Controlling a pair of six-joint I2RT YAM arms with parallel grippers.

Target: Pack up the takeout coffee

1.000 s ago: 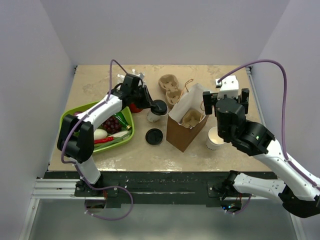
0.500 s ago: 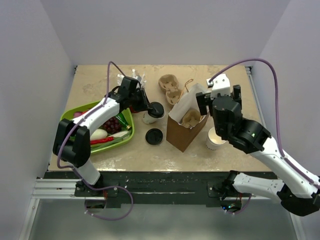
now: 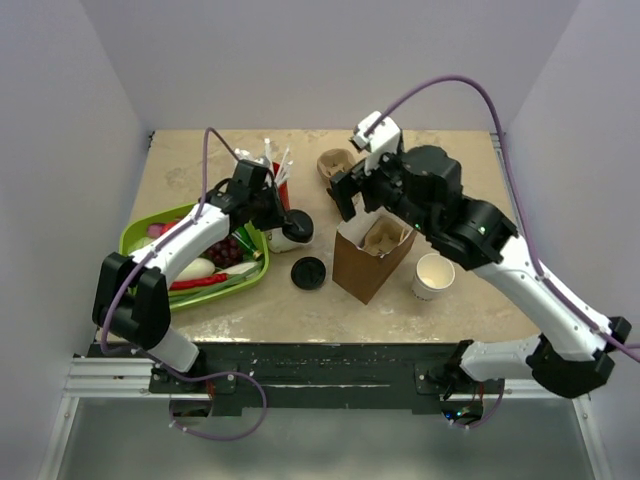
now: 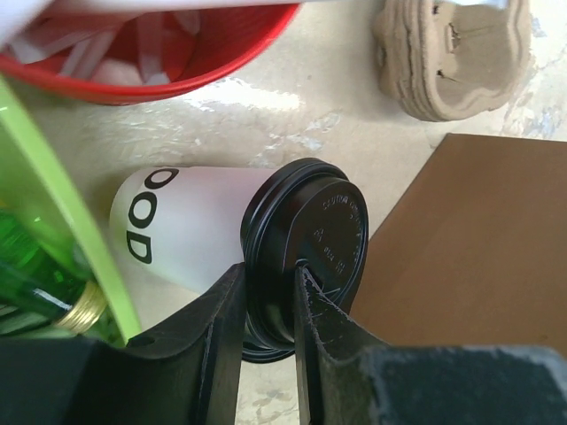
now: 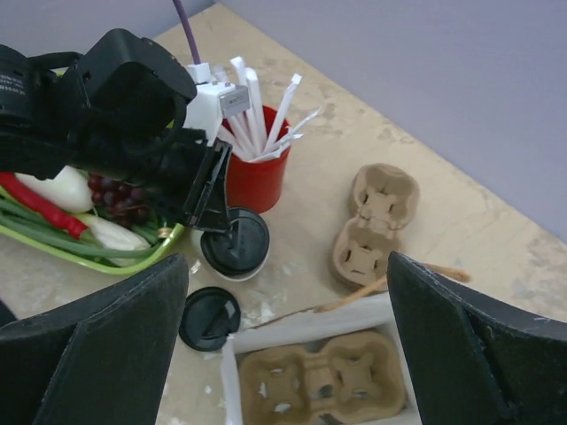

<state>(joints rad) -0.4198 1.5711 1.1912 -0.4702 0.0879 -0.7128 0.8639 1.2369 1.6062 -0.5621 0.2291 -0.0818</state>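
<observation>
The takeout coffee (image 4: 190, 226) is seen on the table (image 3: 440, 150) between the green tray (image 4: 60, 204) and the brown paper bag (image 3: 362, 262), just in front of a red cup (image 5: 255, 181) filled with white sticks. The rim of its black sip lid is pinched by the left gripper (image 4: 268, 283), one finger set on the outside of the rim and the other on the lid's top; whether the cup's base is lifted off the table cannot be told. The right gripper (image 3: 348, 193) is held above the far edge of the bag with its jaws spread wide and nothing between them. A pulp cup carrier (image 5: 323, 381) is lodged inside the open bag, and a second carrier (image 5: 372, 226) is laid on the table behind it. A loose black lid (image 3: 308, 272) is found near the bag's left side, and a lidless white cup (image 3: 433, 275) is stood on the bag's right. Grapes, a red chilli and other produce are kept in the tray.
</observation>
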